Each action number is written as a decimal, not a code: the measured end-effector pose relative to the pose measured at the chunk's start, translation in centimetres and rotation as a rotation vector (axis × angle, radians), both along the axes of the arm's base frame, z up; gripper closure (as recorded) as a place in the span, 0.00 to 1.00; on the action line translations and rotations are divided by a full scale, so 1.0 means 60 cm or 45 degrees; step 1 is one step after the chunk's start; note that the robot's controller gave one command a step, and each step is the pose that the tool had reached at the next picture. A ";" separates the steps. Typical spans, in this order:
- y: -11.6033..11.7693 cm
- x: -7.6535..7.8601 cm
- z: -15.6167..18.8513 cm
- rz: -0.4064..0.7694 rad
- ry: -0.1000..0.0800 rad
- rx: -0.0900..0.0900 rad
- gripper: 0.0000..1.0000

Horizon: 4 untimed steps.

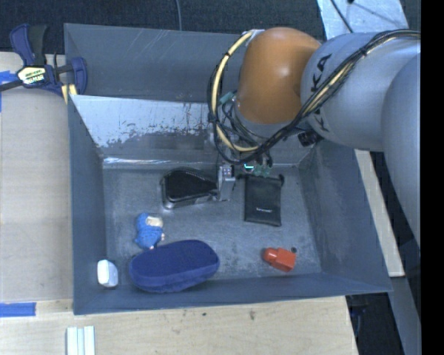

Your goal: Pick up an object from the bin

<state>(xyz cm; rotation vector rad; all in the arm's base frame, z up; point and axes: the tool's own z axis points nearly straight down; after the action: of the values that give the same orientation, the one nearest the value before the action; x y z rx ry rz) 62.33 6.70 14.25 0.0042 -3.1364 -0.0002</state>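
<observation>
Your gripper (226,185) sits low in the bin (89,198), toward the back wall, beneath the orange wrist cover (274,72) and its looped cables (223,87). Its tip is at the right end of a glossy black rounded object (183,187) lying mid-floor and looks to touch it. You cannot tell whether the gripper is apart, together or clamped on it. Just beside it on the right lies a flat black rectangular pouch (263,202). Toward the front, well apart from the gripper, you have 4 more things: a small blue figure (148,231), a big blue oval pad (174,265), a white piece (107,273) and an orange-red piece (280,258).
</observation>
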 end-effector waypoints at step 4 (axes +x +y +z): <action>0.041 -0.062 0.113 -0.039 -0.011 0.001 0.00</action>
<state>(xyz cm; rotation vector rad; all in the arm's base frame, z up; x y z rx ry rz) 58.64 9.13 21.05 -0.0435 -3.1448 -0.0009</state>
